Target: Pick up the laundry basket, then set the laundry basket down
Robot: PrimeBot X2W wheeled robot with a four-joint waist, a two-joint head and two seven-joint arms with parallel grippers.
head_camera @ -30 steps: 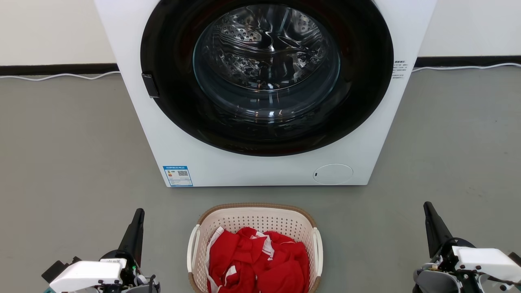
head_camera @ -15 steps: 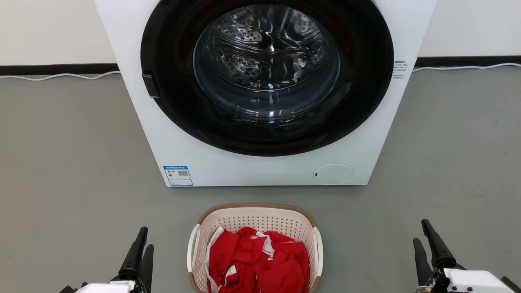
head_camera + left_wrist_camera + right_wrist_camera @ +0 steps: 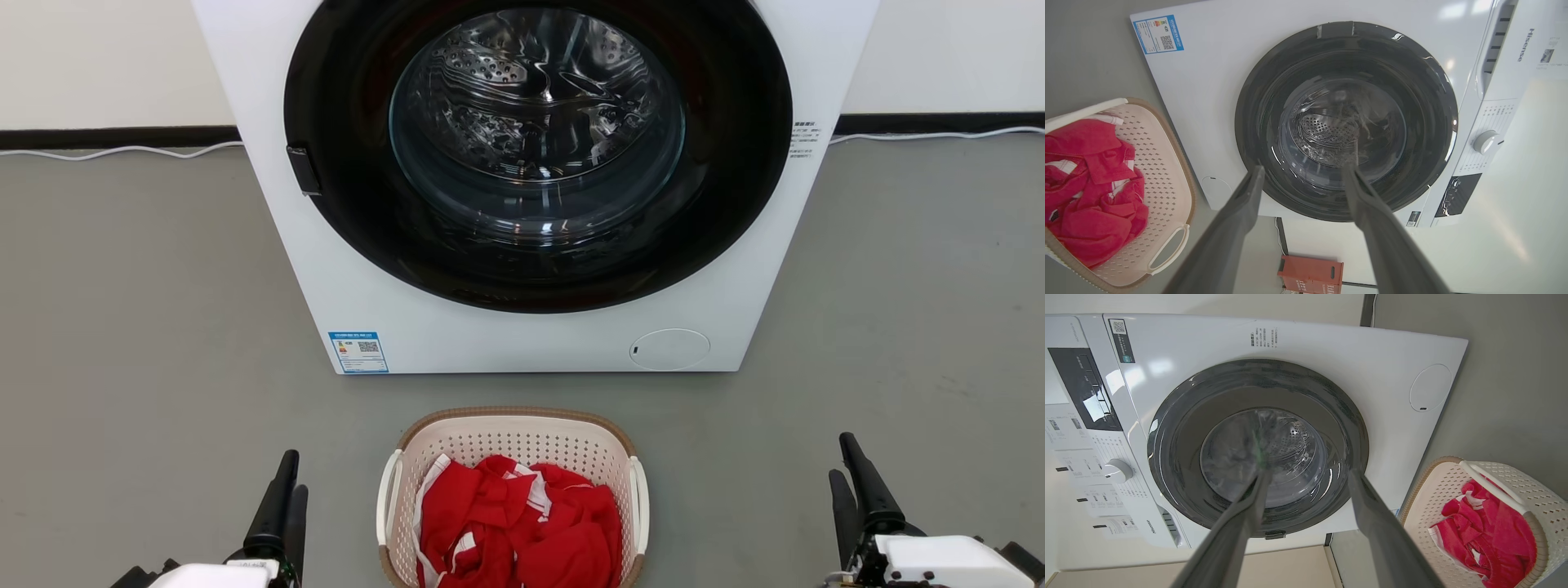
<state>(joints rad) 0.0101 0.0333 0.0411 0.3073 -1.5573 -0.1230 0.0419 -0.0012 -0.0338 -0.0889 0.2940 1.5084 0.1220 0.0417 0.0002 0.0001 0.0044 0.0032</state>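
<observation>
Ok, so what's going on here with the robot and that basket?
A two-armed robot faces a washing machine, with the laundry basket on the grey floor just in front of it. The basket holds red clothes. The left gripper and the right gripper are both open, out to either side of the basket and apart from its white handles. Nothing is gripped; the basket rests on the floor.

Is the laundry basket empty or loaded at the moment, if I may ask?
Loaded: the laundry basket holds crumpled red clothing, partly filling it.
</observation>
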